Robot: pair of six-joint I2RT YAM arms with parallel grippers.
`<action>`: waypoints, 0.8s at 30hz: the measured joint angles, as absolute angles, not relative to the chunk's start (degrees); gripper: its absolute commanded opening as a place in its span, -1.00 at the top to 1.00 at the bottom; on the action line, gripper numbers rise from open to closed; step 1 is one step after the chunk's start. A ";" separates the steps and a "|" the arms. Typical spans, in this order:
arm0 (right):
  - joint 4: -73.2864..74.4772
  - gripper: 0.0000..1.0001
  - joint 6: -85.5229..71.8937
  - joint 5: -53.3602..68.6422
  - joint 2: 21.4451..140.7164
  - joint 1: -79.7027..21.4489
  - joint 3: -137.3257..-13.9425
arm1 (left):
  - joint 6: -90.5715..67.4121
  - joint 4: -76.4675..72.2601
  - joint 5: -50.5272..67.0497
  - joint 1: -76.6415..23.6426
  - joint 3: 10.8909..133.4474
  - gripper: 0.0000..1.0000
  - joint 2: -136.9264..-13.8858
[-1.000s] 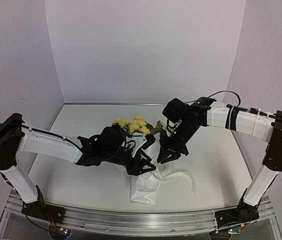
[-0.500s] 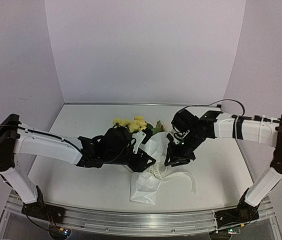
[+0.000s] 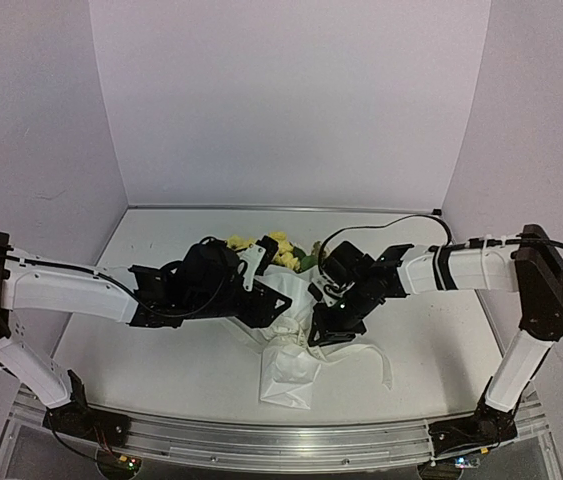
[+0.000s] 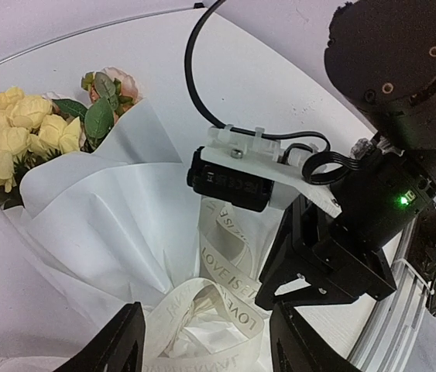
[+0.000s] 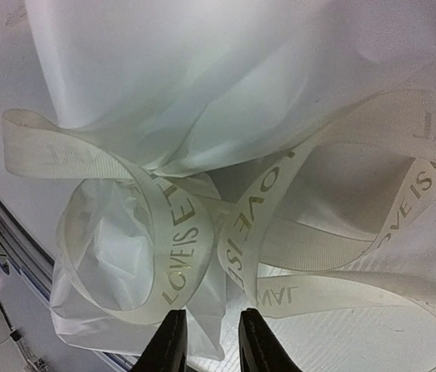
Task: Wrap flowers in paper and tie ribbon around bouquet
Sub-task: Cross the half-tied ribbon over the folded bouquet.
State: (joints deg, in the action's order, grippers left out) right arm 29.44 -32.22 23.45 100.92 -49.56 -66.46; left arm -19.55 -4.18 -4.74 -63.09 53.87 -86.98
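Note:
The bouquet lies mid-table: yellow flowers at the far end, white paper bunched toward the near end. The cream ribbon, printed with letters, loops around its waist and trails right. My left gripper is open, its wide-set fingers either side of a ribbon loop without pressing it. My right gripper hovers just right of the waist, its jaws a narrow gap apart. In the right wrist view its fingertips sit just short of the crossed ribbon bands, with nothing clamped.
The white table is enclosed by pale walls on three sides. A metal rail runs along the near edge with both arm bases on it. The right arm's black cable loops down to the right of the bouquet in the left wrist view.
My right gripper dropped and moved left to the ribbon crossing, its jaws opening slightly. My left arm drew back left, its gripper lifting beside the paper cone.

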 measured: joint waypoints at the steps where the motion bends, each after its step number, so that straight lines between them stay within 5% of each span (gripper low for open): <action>1: 29.31 0.53 -32.11 23.32 100.92 -49.56 -66.11 | -19.55 -4.06 -4.74 -62.96 53.87 -0.15 -86.98; 11: 27.38 0.57 -31.27 22.24 101.75 -49.59 -63.67 | -19.56 -2.87 -4.35 -62.78 53.87 -0.15 -86.98; 18: 25.51 1.00 -31.56 22.48 102.98 -49.93 -63.47 | -20.63 -2.78 -2.92 -62.26 53.89 -0.15 -86.98; 24: 27.64 1.00 -31.10 22.68 101.80 -49.93 -63.18 | -20.96 -2.51 1.64 -61.50 53.89 -0.12 -86.98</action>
